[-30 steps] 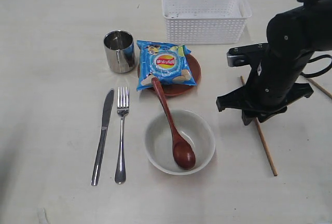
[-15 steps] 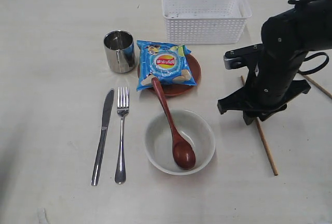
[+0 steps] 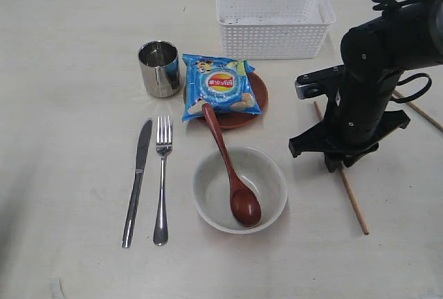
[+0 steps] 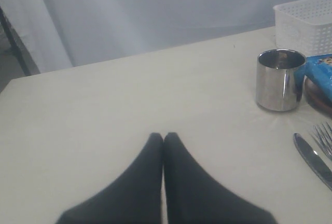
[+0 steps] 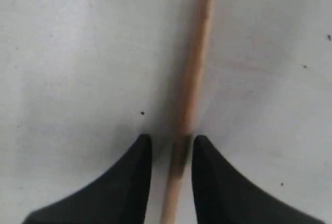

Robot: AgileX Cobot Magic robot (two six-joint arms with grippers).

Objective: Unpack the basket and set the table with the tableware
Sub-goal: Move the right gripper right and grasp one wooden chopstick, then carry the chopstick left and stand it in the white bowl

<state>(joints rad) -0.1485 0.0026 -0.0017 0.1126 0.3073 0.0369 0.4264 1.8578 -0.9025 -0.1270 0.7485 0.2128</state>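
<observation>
Step in hand: grasping the thin wooden chopstick (image 5: 196, 63) that lies flat on the pale cream worktop (image 3: 69, 64), to the right of the white round bowl (image 3: 271, 176).
Right end effector (image 5: 168, 139): partly spread, astride the chopstick, a sliver of gap on one side; not pinching.
Left end effector (image 4: 164, 137): pressed together, empty, well away from the shiny steel cup (image 4: 280, 79).
Doing it well: centre the stick between the jaws, stay low against the worktop, and clamp fully before lifting, since a thin round stick probably rolls.
Second wooden chopstick (image 3: 423, 114): well apart from the first; the pair should end parallel.
White perforated plastic basket (image 3: 273, 36): appears emptied.
</observation>
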